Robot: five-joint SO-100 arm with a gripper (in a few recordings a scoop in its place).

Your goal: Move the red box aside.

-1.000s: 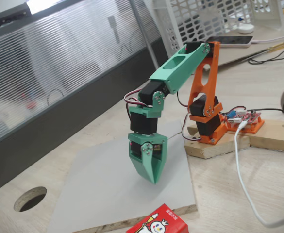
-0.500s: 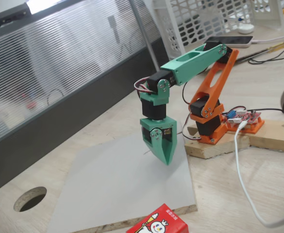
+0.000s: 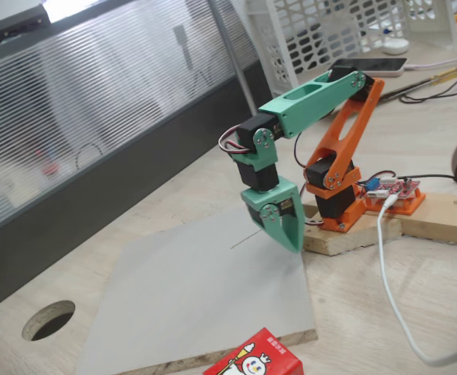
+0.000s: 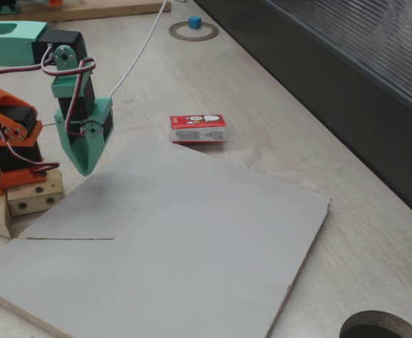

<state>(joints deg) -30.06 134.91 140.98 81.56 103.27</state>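
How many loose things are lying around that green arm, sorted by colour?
Red: 1, the small red cardboard box lying flat beside the board.
Grey: 1, the flat grey square board under the arm's shut green tool.
Blue: 1, the small blue cube inside a ring.
Total: more than 3, counting the ring and the phone.

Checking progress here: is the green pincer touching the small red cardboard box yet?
No, the green pincer hangs over the grey board's edge, well apart from the small red cardboard box lying on the wooden table.

- Workshop or lab bench: wooden table (image 3: 415, 297) with cable hole (image 3: 48, 319).
- Circuit board (image 3: 392, 190) and loose cables (image 3: 392, 289) at 3 o'clock.
- White plastic crate (image 3: 345, 31) at 1 o'clock.
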